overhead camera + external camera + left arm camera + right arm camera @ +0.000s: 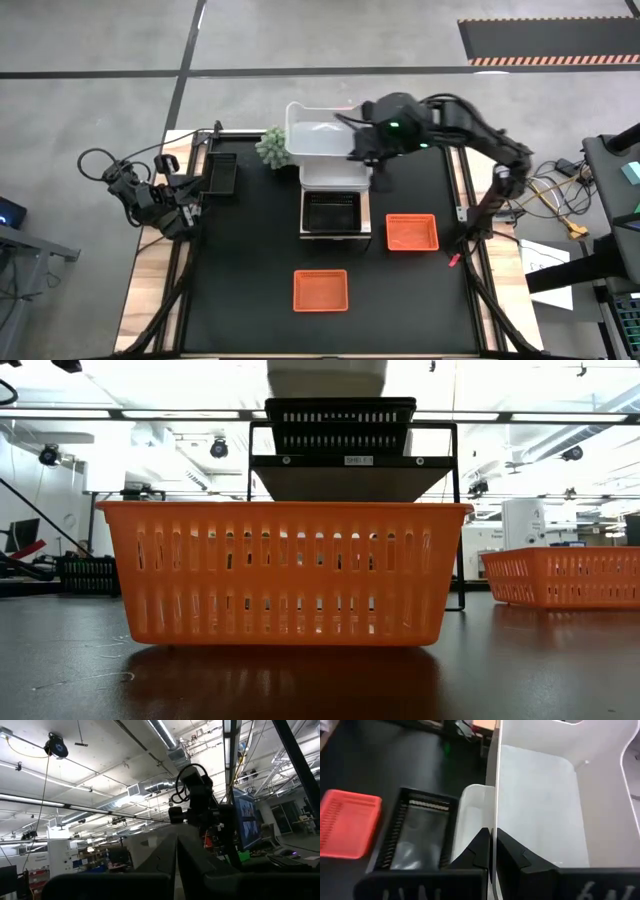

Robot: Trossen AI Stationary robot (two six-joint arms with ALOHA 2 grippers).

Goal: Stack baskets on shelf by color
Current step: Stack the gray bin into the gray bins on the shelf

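Closest to your low camera sits a red-orange basket (pixel 285 572), upright on the dark bench near its front edge, with the shelf (pixel 350 460) behind it. Your right gripper (pixel 492 851) has its fingers pinched together on the thin wall of a translucent white basket (pixel 545 795), which hangs in the air over the far end of the shelf, tilted, just beside the small green plant (pixel 271 146). Under and in front of that held basket, a second white basket (pixel 334 176) rests on the shelf, and a black basket (pixel 332 211) sits next to it at the shelf's near end. Off the shelf's right side, another red-orange basket (pixel 412 232) lies on the bench toward the right edge. One more black basket (pixel 221 172) lies by the far left corner. Your left gripper (pixel 185 210) waits at the bench's left edge, fingers (pixel 165 851) pressed together on nothing, pointing up at the ceiling in its wrist view.
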